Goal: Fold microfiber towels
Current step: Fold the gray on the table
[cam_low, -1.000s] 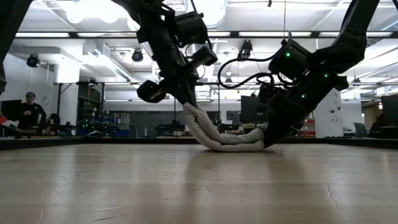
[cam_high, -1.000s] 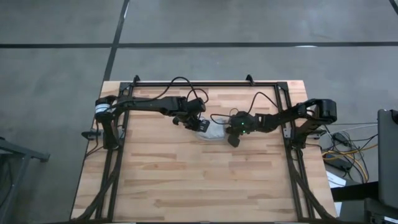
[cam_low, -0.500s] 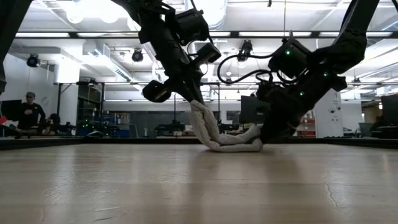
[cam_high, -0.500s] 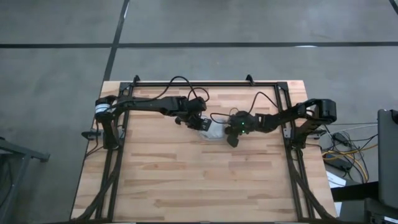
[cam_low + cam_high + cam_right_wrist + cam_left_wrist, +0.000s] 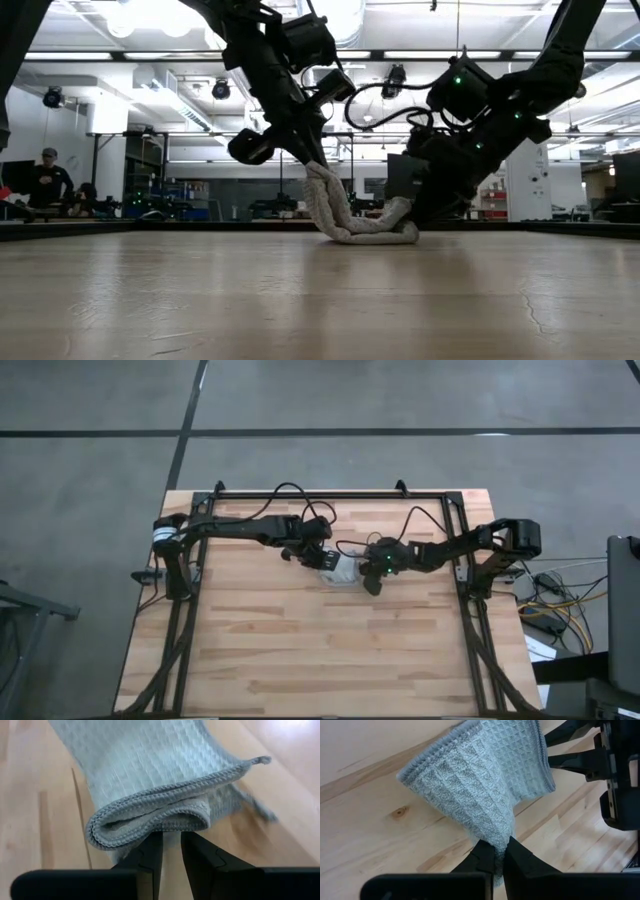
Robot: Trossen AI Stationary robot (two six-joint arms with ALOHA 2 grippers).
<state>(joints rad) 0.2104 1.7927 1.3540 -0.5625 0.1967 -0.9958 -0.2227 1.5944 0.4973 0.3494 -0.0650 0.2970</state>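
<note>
Folding step: left end effector clamped on one end of the towel, lifted off the tabletop; right end effector gripping the opposite end, low by the wood.
Change: against a second ago, the right end effector has shifted toward the left one and risen slightly; the towel's span between them is shorter and bunched tighter.
Meaning: likely bringing one edge over the other; fold in progress, not yet laid flat.
Towel location: mid-tabletop toward the far edge, hanging between both arms.
Material: light grey-blue waffle weave, stitched ribbed hem, soft and limp; doubled into a rolled lip at the right grip.
Tag: not visible, possibly hidden in the folds.
</note>
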